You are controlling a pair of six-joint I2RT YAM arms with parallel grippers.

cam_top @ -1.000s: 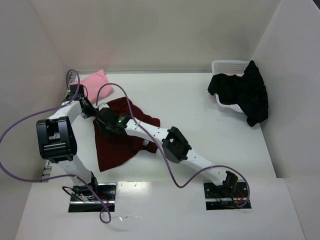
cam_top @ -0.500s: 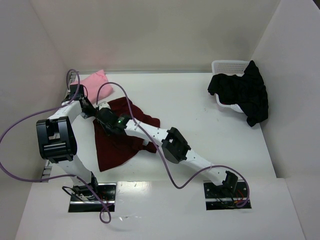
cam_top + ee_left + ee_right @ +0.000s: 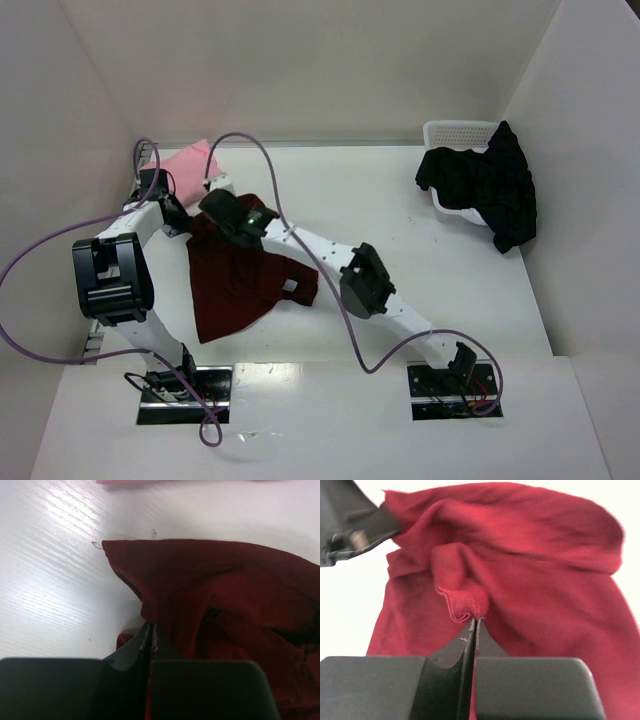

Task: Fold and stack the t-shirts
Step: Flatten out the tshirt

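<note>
The dark maroon t-shirt (image 3: 235,285) lies crumpled on the left of the table. My left gripper (image 3: 187,222) is shut on its back left edge, and in the left wrist view the cloth (image 3: 225,590) bunches at the closed tips of that gripper (image 3: 151,625). My right gripper (image 3: 211,204) is shut on a folded hem of the same shirt (image 3: 520,555), pinched at its tips (image 3: 476,620). A light pink t-shirt (image 3: 190,160) sits at the back left corner. A black t-shirt (image 3: 490,185) hangs over the basket at the back right.
A white mesh basket (image 3: 455,130) stands in the back right corner under the black shirt. Purple cables loop over both arms on the left. The enclosure walls close in on the left, back and right.
My right gripper has shut on the maroon shirt's hem and moved toward the back and slightly right, drawing the cloth with it. The left gripper has held its place and grip.
</note>
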